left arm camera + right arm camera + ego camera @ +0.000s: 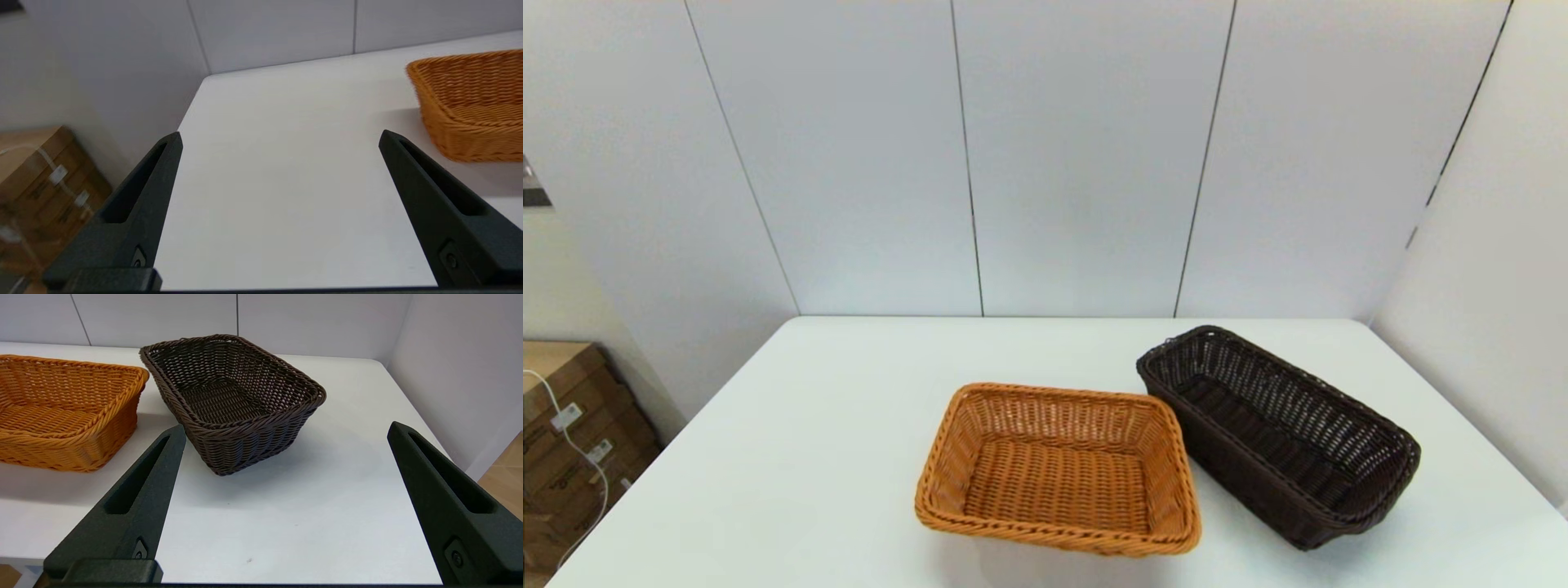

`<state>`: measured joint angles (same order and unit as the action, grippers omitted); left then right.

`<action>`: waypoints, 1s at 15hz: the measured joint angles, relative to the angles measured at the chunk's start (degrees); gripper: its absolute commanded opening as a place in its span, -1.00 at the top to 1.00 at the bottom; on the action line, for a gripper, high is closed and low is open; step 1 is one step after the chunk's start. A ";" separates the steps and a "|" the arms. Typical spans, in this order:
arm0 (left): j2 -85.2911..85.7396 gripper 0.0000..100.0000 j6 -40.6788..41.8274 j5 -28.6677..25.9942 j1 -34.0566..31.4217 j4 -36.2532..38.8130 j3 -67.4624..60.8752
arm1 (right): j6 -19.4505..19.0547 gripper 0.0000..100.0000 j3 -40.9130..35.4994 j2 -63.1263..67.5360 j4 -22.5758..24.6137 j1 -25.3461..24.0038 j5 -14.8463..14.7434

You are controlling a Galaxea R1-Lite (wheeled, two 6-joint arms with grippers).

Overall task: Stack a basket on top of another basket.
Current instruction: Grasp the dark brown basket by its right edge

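The dark brown basket [1278, 433] sits empty on the white table's right side, angled, also seen in the right wrist view [233, 396]. Just left of it stands the orange basket [1058, 467], near the table's front middle, and its side shows as well in the wrist views [61, 412] [470, 102]. Neither arm shows in the head view. My right gripper [286, 430] is open, held back from the dark basket's near corner, with nothing between its fingers. My left gripper [280, 136] is open over bare table left of the orange basket.
The table [833, 425] ends at a grey panelled wall behind and a side wall [1486, 327] on the right. Cardboard boxes [572, 441] stand on the floor beyond the table's left edge.
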<state>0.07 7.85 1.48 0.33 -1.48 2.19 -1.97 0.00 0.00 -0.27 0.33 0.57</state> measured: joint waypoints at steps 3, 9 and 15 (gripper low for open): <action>0.00 -1.00 -0.46 -1.43 0.02 3.86 -1.95 | -0.80 -1.00 0.49 0.00 -0.22 0.02 -0.24; 0.00 -1.00 -4.72 -1.50 0.02 0.60 -2.19 | -1.19 -1.00 16.92 0.46 -12.24 0.02 -0.39; 0.00 -1.00 -7.17 -1.40 0.02 0.79 -2.19 | 0.68 -1.00 31.13 15.41 -22.05 2.83 -4.07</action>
<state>0.07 0.68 0.07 0.35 -0.68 0.00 -1.29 31.13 15.41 -22.32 3.16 -3.50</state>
